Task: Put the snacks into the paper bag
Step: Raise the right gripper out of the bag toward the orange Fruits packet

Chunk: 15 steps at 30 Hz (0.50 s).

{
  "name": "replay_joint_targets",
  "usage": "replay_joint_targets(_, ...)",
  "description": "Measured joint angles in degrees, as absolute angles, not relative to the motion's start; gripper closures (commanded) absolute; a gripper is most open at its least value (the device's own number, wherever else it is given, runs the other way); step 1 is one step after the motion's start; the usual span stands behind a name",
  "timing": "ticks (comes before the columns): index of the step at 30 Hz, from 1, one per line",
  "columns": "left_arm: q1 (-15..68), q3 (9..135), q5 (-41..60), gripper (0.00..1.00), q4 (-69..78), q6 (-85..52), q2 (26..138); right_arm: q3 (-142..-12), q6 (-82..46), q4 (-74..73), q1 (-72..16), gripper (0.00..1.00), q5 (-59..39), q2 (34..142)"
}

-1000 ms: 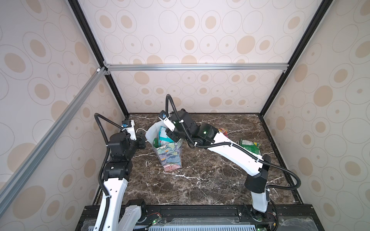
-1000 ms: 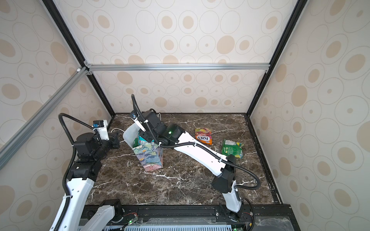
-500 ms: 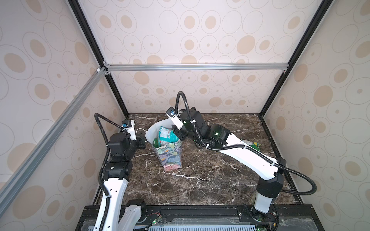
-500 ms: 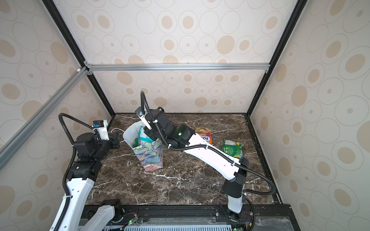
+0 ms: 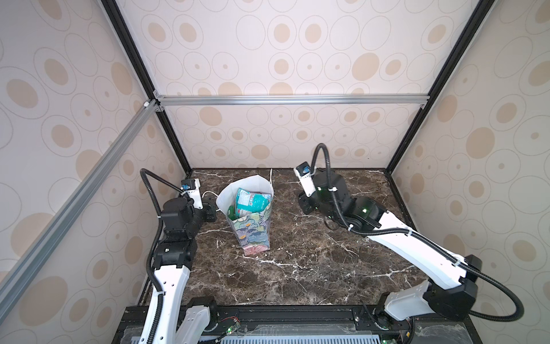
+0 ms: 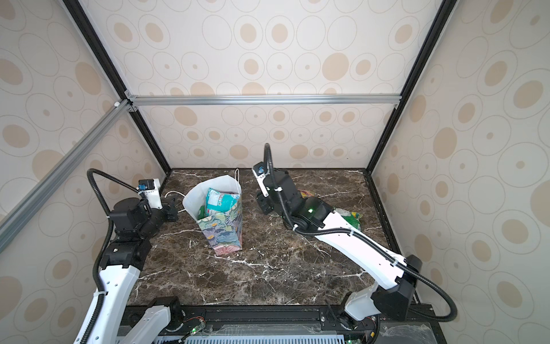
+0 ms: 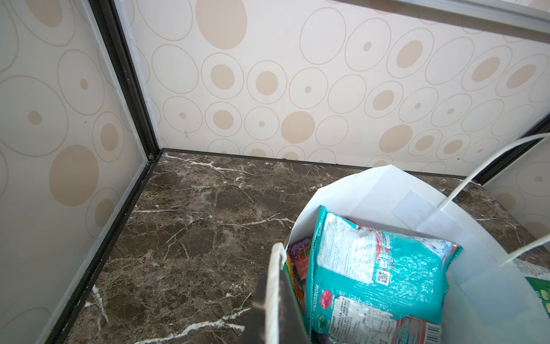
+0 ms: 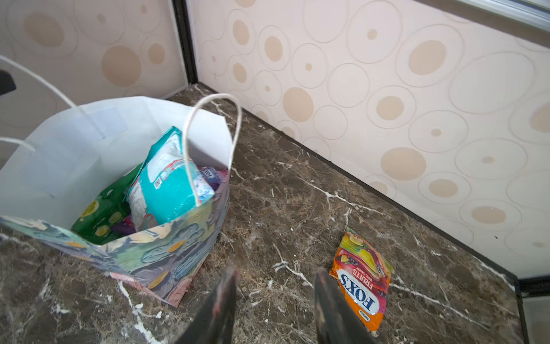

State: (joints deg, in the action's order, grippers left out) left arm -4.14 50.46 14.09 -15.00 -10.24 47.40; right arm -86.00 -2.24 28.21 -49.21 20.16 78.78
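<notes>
The floral paper bag [image 5: 254,229] [image 6: 224,230] stands upright at the back left of the marble table. A teal packet [image 5: 251,202] [image 7: 378,268] [image 8: 166,184] sticks up in its mouth, over a green packet [image 8: 101,214] and a purple one [image 8: 209,172]. My left gripper [image 5: 215,212] [image 7: 278,268] is shut on the bag's left cord handle. To the right of the bag my right gripper [image 5: 303,205] [image 8: 276,272] hangs open and empty above the table. Beside it lies an orange FOX'S packet [image 8: 363,283] [image 6: 306,194]. A green packet [image 6: 351,216] lies further right, half under the right arm.
The patterned back wall [image 5: 282,140] and left wall [image 7: 59,149] stand close behind and beside the bag. One white cord handle [image 8: 214,119] stands up over the bag's mouth. Bare marble [image 5: 297,268] stretches in front of the bag.
My right gripper has drawn back from over the bag's mouth to the right, and the teal packet stays in the bag. The left arm and the bag have not moved.
</notes>
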Motion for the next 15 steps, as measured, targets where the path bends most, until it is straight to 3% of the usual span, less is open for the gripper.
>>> replay_joint_targets(6, -4.14, 50.46, 14.06, 1.0, -15.03, -10.24, 47.24, -75.66, -8.29, 26.83, -42.7, 0.56, 18.52, 72.49)
replay_joint_targets(15, -4.14, 50.41, 14.04, 1.0, -15.05, -10.24, 47.09, -65.21, -11.99, 28.47, -34.7, 0.58, 18.13, 73.08)
